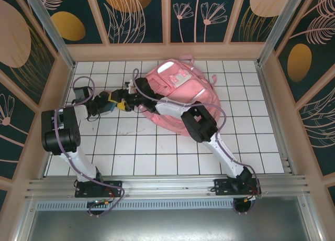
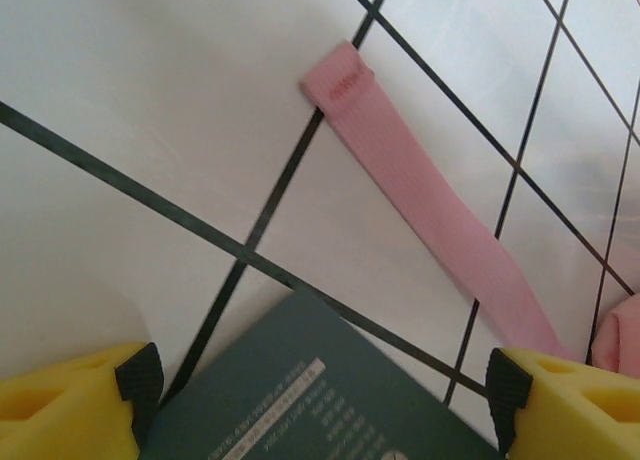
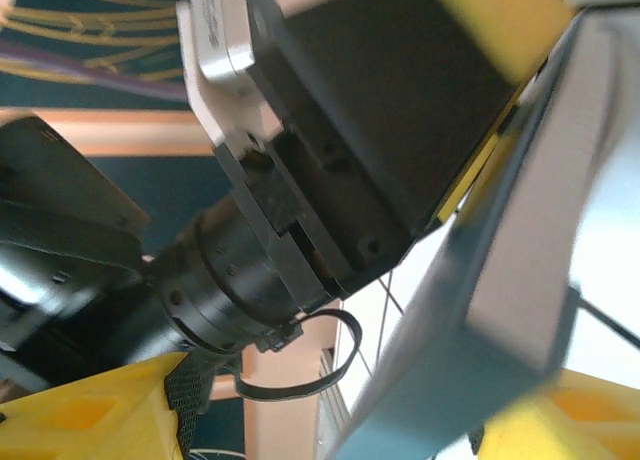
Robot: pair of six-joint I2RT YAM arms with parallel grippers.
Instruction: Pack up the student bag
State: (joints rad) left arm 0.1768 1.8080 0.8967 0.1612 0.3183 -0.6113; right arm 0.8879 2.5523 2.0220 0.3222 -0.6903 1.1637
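Note:
The student bag, a large pink backpack, lies on the white tiles at the back centre, and a corner of it reaches the edge of the left wrist view. One of its pink straps lies flat on the tiles. My left gripper is just left of the bag, its yellow fingers set wide and shut on a dark teal book held above the floor. My right gripper faces it with open jaws. The book's corner sits between them near the right finger, with a wide gap to the left finger.
The tiled floor is boxed in by peach-framed patterned walls on three sides and a metal rail at the near edge. In the right wrist view the left gripper's black body and a cable loop hang close in front of the right gripper.

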